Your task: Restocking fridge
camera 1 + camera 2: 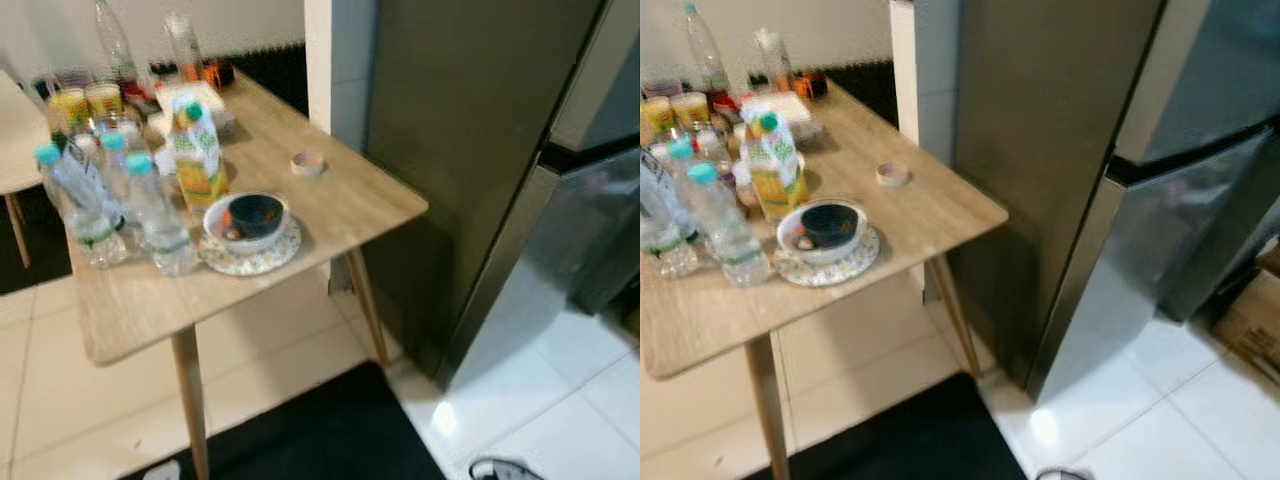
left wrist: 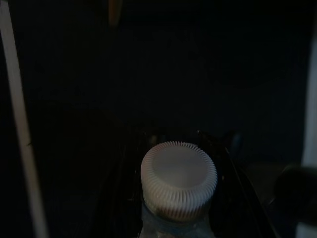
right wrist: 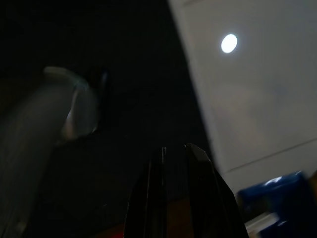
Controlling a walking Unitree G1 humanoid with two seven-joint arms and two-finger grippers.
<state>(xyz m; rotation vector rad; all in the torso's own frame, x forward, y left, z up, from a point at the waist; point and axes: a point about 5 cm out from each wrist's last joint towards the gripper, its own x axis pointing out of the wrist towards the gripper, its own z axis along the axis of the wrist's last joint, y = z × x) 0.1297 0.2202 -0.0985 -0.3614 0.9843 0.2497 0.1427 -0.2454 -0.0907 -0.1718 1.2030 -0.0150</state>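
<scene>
Left wrist view, dark as it is, gives the task's thing plainly: a bottle (image 2: 178,191) with a white ribbed cap, its clear neck just visible beneath, standing between the two black fingers of the left hand (image 2: 178,163), which is clenched around it just under the cap. Beyond that hand there is only shade and a pale upright edge off to one side.

The right hand (image 3: 173,163) hangs idle with its two fingers pressed almost together, grasping nothing; past its tips lie dark floor and a stretch of white tile with a lamp's reflection.

By my judgement the step in hand is the carry: one bottle is taken and must go into the fridge (image 1: 1110,180), whose grey doors stand shut. The next move calls for turning toward it and having the free right hand pull a door open before the bottle can be shelved.

Farther out, the wooden tabletop (image 1: 340,205) beside the fridge carries the remaining stock: clear water bottles (image 1: 150,210) with teal caps, a juice carton (image 1: 198,155), a bowl (image 1: 248,218) on a patterned plate (image 1: 275,255), and a roll of tape (image 1: 307,163) set apart.
</scene>
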